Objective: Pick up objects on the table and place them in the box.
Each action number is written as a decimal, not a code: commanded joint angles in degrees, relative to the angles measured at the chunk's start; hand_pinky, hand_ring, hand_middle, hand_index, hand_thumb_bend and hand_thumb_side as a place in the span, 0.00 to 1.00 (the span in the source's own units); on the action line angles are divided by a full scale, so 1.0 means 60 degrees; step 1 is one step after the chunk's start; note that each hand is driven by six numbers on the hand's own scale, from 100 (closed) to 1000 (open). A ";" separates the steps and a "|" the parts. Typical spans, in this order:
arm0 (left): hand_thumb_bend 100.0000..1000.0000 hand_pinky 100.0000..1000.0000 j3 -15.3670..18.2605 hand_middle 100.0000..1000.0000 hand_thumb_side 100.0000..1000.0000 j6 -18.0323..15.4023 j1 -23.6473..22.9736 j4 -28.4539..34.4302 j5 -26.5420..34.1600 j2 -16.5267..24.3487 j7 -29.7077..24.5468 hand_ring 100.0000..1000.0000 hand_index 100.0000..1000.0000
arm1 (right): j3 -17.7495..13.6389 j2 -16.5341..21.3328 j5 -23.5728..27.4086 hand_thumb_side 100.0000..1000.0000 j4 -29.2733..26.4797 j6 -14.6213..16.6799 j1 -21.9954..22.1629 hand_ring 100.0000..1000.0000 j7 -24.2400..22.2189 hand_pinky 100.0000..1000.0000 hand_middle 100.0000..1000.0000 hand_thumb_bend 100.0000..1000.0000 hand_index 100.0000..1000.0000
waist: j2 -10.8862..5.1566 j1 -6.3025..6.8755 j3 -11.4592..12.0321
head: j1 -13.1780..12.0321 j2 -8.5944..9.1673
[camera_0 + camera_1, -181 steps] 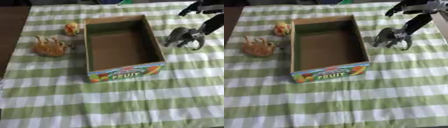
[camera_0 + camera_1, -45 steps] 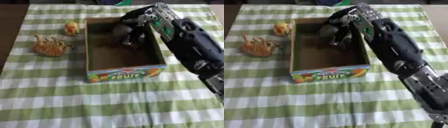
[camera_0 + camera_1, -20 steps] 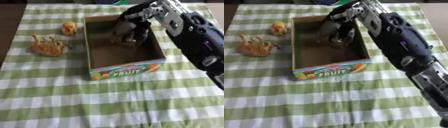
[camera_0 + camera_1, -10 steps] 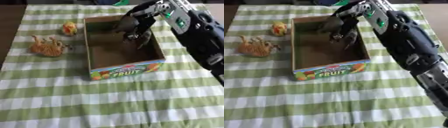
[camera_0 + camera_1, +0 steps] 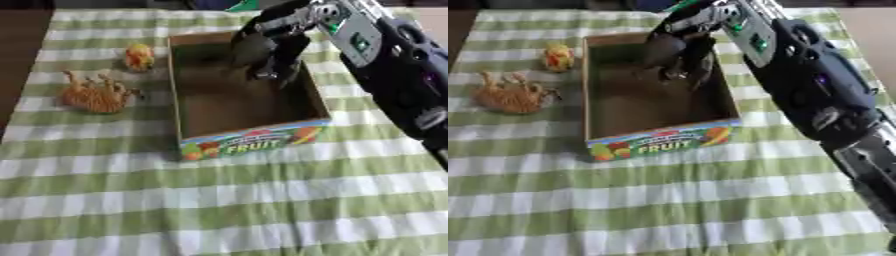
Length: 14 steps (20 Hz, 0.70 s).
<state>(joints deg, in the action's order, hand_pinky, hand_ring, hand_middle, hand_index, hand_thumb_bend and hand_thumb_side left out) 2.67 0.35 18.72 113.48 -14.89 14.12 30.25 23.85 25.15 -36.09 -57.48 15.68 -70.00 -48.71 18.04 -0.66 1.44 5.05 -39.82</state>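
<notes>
Orange tiger toy (image 5: 94, 95) and small yellow toy (image 5: 138, 56), one of each, out on the green-and-white checked cloth (image 5: 262, 200) left of the single cardboard box (image 5: 249, 142), both apart from its wall, with wide bare cloth in front and the cloth's left edge just beyond the tiger. Over the box's far right part, one right hand (image 5: 682, 56) with fingers curled down around a dark grey toy (image 5: 662, 50), inside the rim and near the right wall. Arm more fully seen in the right eye view; left hand nowhere in either.
</notes>
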 commanded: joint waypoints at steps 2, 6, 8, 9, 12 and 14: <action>0.00 0.55 0.0083 0.57 0.98 0.0004 0.0056 0.0186 -0.0063 0.0141 -0.0026 0.55 0.75 | -0.0014 0.0348 0.0262 0.88 -0.0303 0.0096 -0.0097 1.00 0.0262 1.00 1.00 0.74 1.00 | -0.0208 0.0005 0.0000 | -0.0038 -0.0086; 0.00 0.55 0.0097 0.57 0.97 0.0010 0.0044 0.0186 -0.0080 0.0136 -0.0014 0.55 0.75 | -0.0010 0.0448 0.0084 0.42 -0.0542 0.0392 -0.0073 1.00 0.0403 1.00 1.00 0.00 1.00 | -0.0189 -0.0002 0.0000 | -0.0039 -0.0091; 0.00 0.55 0.0099 0.57 0.97 0.0006 0.0059 0.0186 -0.0074 0.0134 -0.0002 0.55 0.75 | -0.0107 0.0435 0.0067 0.16 -0.0643 0.0314 -0.0056 1.00 0.0879 0.87 1.00 0.00 1.00 | -0.0171 0.0006 -0.0001 | -0.0048 -0.0095; 0.00 0.55 0.0096 0.57 0.97 0.0003 0.0063 0.0186 -0.0073 0.0134 -0.0005 0.55 0.75 | -0.0127 0.0433 0.0131 0.28 -0.0643 0.0158 -0.0047 0.98 0.1204 0.83 1.00 0.00 1.00 | -0.0165 0.0008 0.0000 | -0.0049 -0.0096; 0.00 0.55 0.0103 0.57 0.98 0.0014 0.0059 0.0186 -0.0072 0.0132 -0.0004 0.55 0.75 | -0.0033 0.0389 0.0709 0.48 -0.0490 -0.0204 0.0002 0.97 0.1527 0.83 1.00 0.06 1.00 | -0.0139 0.0012 0.0018 | -0.0039 -0.0091; 0.00 0.55 0.0103 0.57 0.98 0.0023 0.0059 0.0186 -0.0067 0.0133 -0.0004 0.55 0.75 | 0.0079 0.0463 0.0602 0.88 -0.0588 -0.0149 -0.0025 0.98 0.1549 0.87 0.90 0.67 1.00 | -0.0124 0.0011 0.0018 | -0.0041 -0.0083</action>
<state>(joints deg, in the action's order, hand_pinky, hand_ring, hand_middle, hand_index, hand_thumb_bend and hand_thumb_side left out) 2.80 0.42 18.67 113.48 -15.13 14.12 30.19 24.52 26.16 -33.09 -59.82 14.97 -68.85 -40.02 18.38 -0.76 1.51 4.86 -40.23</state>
